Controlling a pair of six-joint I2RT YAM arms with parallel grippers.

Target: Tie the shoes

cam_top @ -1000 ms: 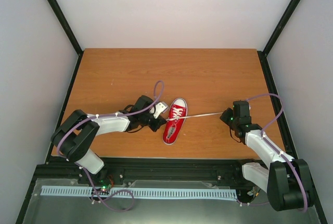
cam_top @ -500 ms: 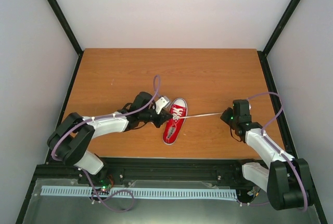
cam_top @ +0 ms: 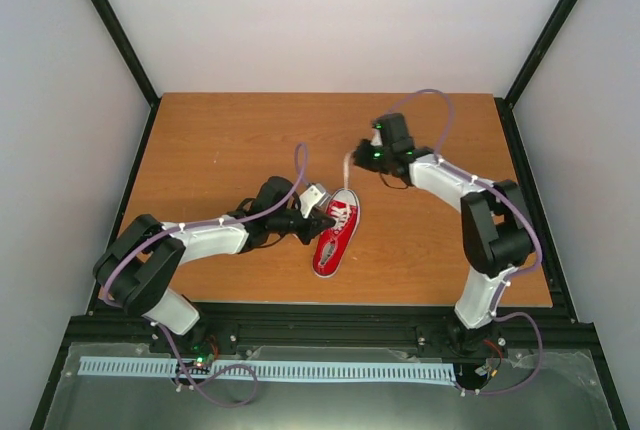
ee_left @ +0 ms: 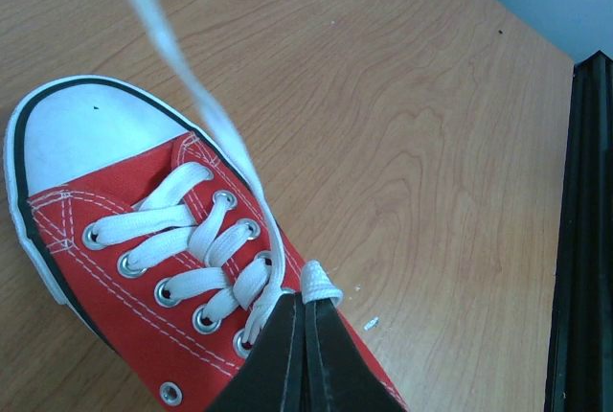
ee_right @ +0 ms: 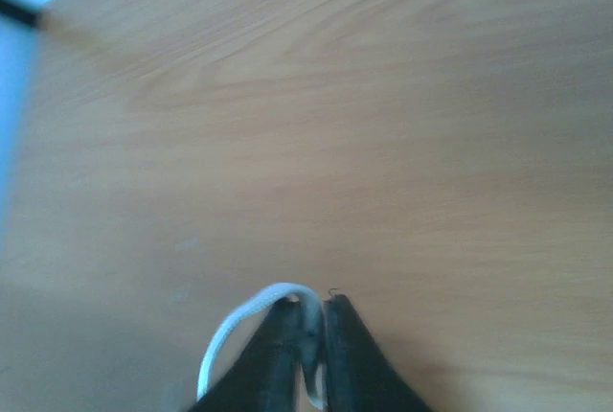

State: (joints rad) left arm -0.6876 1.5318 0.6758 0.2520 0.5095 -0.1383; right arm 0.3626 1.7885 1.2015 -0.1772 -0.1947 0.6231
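Observation:
The red shoe [cam_top: 335, 240], white toe cap pointing away, lies mid-table. In the left wrist view its toe cap [ee_left: 86, 134] and crossed white laces [ee_left: 196, 240] fill the lower left. My left gripper [cam_top: 322, 218] rests at the shoe's left side over the eyelets; it [ee_left: 305, 299] is shut on a small fold of lace [ee_left: 322, 281]. A second lace strand [cam_top: 349, 172] rises from the shoe past the toe to my right gripper [cam_top: 358, 158], which hangs beyond the shoe. This gripper [ee_right: 316, 305] is shut on the lace [ee_right: 239, 321], blurred.
The wooden table [cam_top: 220, 140] has black frame rails along its right edge [cam_top: 527, 180] and near edge [cam_top: 300, 315]. White walls enclose the back and sides. Purple cables loop above both arms.
The right arm swung from the shoe's right side to beyond its toe, carrying the lace from stretched sideways to running away from the toe. The left gripper edged closer onto the shoe.

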